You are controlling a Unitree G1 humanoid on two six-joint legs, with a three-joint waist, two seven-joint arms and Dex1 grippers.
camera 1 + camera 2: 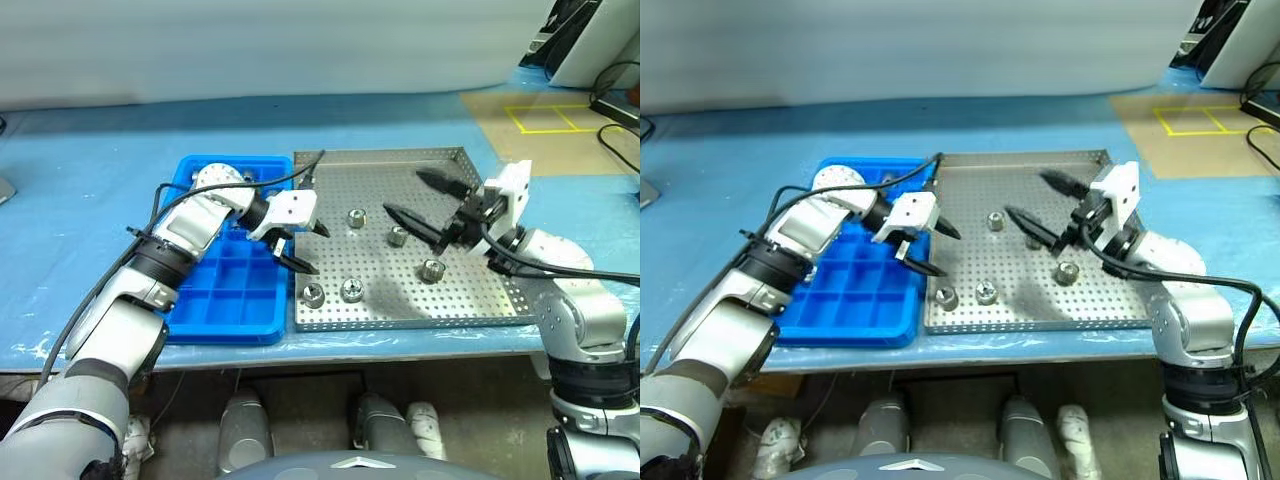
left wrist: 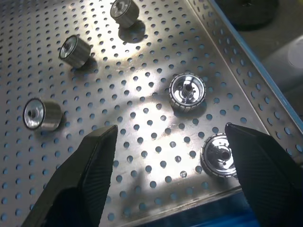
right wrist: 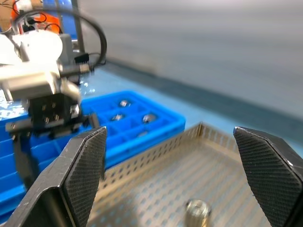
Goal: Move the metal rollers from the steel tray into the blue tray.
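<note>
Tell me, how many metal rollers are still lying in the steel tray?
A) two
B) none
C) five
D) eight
C: five rollers lie on the steel tray: two near its front edge, three nearer the middle.

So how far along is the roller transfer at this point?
Partly done. At least three rollers already sit in the blue tray's far compartments. Nothing is in hand: the left gripper hangs open-jawed over the steel tray's near-left corner, and the right gripper hovers above that tray, empty and open. Five metal rollers remain on the steel tray.
</note>
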